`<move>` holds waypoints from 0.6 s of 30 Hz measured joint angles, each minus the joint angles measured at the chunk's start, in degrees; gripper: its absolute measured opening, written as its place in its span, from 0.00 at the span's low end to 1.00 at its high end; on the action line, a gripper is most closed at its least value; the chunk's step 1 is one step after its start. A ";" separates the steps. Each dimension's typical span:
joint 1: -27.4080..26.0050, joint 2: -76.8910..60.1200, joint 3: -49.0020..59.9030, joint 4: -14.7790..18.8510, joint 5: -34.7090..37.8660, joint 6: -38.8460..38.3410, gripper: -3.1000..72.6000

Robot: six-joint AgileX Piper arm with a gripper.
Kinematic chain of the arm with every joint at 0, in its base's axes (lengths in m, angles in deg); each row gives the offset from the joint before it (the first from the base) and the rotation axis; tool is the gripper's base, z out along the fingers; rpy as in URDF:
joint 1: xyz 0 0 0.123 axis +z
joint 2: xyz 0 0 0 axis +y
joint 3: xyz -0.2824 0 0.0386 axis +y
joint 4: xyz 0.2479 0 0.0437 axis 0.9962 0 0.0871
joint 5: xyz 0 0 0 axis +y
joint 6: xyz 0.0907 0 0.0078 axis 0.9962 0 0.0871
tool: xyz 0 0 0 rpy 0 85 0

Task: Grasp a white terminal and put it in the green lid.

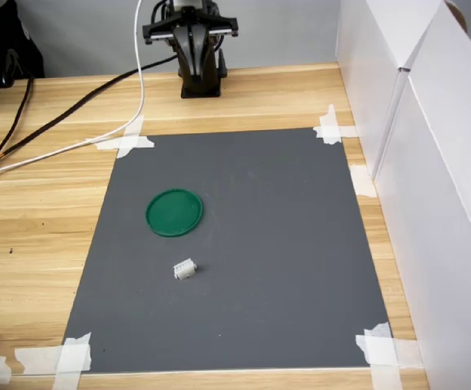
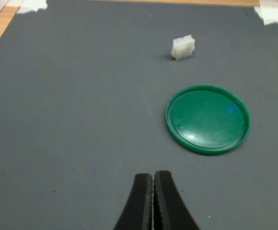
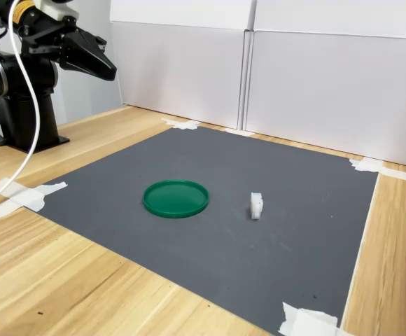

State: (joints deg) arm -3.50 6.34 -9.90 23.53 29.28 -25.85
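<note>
The white terminal (image 1: 184,269) (image 3: 256,206) (image 2: 183,47) lies on the grey mat (image 1: 284,244), a short way from the green lid (image 1: 175,212) (image 3: 176,198) (image 2: 207,119). The lid lies flat with nothing in it. My gripper (image 2: 153,178) (image 3: 108,72) is shut and holds nothing. It hangs high near the arm's base (image 1: 199,77), at the mat's far end in the first exterior view, well away from both things. In the wrist view its black fingers (image 2: 141,206) press together, with the lid and the terminal beyond them.
White tape pieces (image 1: 126,142) (image 1: 330,127) (image 1: 382,348) hold the mat's corners to the wooden table (image 1: 32,236). White panels (image 1: 430,162) (image 3: 315,91) wall one side. Black and white cables (image 1: 73,122) run across the table beside the arm's base.
</note>
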 joint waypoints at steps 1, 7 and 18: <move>0.00 1.52 -0.79 0.00 0.05 0.00 0.02; 0.00 10.94 -6.54 0.00 0.05 0.00 0.02; 0.00 29.04 -19.79 -0.58 -0.02 0.00 0.02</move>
State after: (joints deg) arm -3.50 35.38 -29.69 22.95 29.27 -25.85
